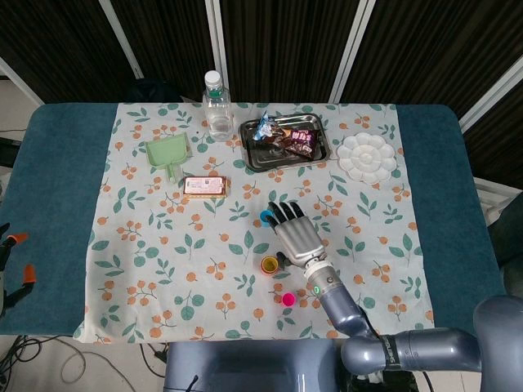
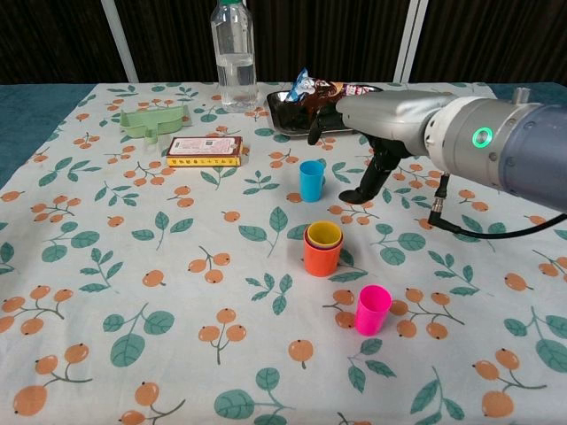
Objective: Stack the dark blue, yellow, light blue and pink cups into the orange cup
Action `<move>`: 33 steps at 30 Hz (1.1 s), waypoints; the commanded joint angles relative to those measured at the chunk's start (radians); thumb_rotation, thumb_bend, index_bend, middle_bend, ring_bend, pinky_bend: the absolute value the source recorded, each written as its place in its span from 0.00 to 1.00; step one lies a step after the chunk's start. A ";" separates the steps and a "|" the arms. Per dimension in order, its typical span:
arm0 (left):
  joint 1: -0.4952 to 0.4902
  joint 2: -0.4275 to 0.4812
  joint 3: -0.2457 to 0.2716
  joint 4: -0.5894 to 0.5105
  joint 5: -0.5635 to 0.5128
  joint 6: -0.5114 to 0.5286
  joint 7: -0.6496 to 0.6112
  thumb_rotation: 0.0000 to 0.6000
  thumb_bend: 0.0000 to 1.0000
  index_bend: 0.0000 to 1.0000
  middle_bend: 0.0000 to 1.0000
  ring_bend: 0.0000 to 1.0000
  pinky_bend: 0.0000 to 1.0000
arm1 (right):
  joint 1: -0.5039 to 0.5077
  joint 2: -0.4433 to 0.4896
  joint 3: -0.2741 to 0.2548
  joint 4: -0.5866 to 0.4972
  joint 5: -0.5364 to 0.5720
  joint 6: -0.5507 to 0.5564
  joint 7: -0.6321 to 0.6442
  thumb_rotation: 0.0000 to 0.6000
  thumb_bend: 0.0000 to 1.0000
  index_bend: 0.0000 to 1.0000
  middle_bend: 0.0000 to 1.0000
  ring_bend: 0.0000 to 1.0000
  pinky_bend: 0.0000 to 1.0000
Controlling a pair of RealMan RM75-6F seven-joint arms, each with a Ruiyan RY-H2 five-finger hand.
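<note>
Right robot hand hovers over the middle of the bench in the head view, fingers spread and holding nothing, fingertips near the light blue cup. Just left of its wrist stands the orange cup with the yellow cup nested inside, and the pink cup stands nearer the front edge. A water bottle, a green dustpan and a metal tray of snacks sit further back.

From the chest view, the right robot hand hangs just right of the light blue cup, not touching it. The yellow cup sits inside the orange cup; the pink cup stands apart, upright.
</note>
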 commanded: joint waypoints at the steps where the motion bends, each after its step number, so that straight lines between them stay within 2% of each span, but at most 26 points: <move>1: 0.000 0.001 -0.001 -0.001 -0.001 0.001 -0.001 1.00 0.47 0.25 0.06 0.00 0.05 | 0.040 -0.024 0.040 0.080 0.064 -0.041 -0.006 1.00 0.39 0.23 0.00 0.02 0.09; 13: -0.001 0.001 -0.002 0.003 -0.004 -0.003 -0.007 1.00 0.47 0.25 0.06 0.00 0.05 | 0.126 -0.126 0.085 0.315 0.204 -0.125 -0.024 1.00 0.39 0.27 0.00 0.02 0.09; 33: -0.001 0.001 0.005 -0.002 0.000 -0.009 -0.004 1.00 0.47 0.25 0.06 0.00 0.05 | 0.172 -0.192 0.098 0.419 0.227 -0.157 -0.011 1.00 0.39 0.35 0.00 0.02 0.09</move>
